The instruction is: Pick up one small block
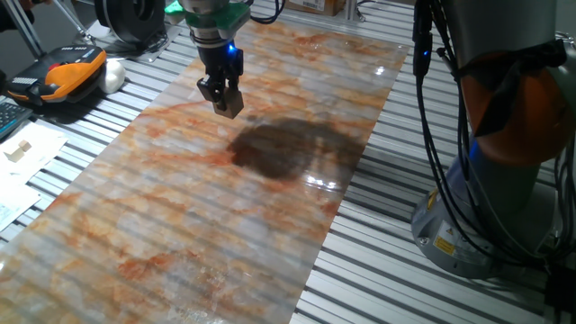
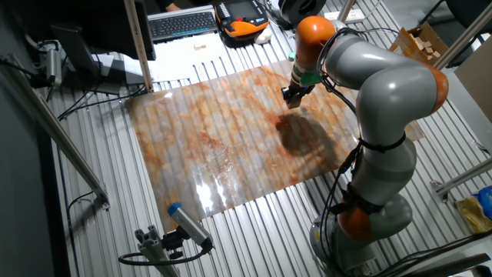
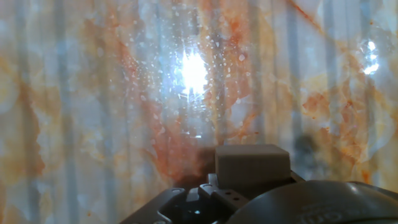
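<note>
We're seeing the tool (image 1: 227, 104) hanging above the marbled surface (image 1: 180, 225), clamped on the small block (image 3: 252, 165); an open cardboard box w/ wooden blocks visible.

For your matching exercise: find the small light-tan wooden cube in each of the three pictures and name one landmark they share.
One fixed view: small light-tan wooden cube between the gripper fingers, upper left of centre.
The other fixed view: too small to tell; gripper upper right.
Hand view: cube bottom centre.
Shared landmark: marbled orange mat.
</note>
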`<control>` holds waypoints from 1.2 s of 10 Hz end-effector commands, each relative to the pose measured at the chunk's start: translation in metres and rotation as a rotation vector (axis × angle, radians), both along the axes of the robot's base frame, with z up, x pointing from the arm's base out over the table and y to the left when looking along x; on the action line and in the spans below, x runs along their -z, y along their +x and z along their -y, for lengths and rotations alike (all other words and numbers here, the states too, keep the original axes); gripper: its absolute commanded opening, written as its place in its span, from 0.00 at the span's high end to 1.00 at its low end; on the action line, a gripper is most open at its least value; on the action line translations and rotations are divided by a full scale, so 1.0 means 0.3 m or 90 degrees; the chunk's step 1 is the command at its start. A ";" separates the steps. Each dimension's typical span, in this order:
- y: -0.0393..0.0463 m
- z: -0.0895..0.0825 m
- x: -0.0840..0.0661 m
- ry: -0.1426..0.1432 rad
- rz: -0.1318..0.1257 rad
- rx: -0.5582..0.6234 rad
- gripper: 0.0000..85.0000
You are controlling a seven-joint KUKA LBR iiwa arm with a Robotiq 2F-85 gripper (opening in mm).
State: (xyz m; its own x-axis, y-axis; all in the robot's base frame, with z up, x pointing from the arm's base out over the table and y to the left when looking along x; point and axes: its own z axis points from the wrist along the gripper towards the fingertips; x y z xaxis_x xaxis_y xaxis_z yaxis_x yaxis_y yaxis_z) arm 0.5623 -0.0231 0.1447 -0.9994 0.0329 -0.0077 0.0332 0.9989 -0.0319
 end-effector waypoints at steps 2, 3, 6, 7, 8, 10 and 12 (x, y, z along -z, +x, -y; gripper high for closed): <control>0.000 -0.001 0.000 0.002 0.000 -0.001 0.80; 0.000 -0.001 0.000 0.003 0.000 0.000 0.80; -0.001 -0.002 0.001 0.004 0.002 0.004 0.80; -0.001 -0.002 0.002 0.003 0.002 0.005 0.60; -0.003 -0.004 0.003 0.003 0.004 0.009 0.60; -0.005 -0.007 0.005 -0.008 0.012 0.021 0.60; -0.005 -0.008 0.005 -0.006 0.015 0.026 0.40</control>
State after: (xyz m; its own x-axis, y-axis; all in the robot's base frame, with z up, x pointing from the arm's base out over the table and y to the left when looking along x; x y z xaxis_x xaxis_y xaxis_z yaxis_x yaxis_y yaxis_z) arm 0.5607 -0.0207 0.1430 -0.9968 0.0741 -0.0309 0.0753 0.9964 -0.0386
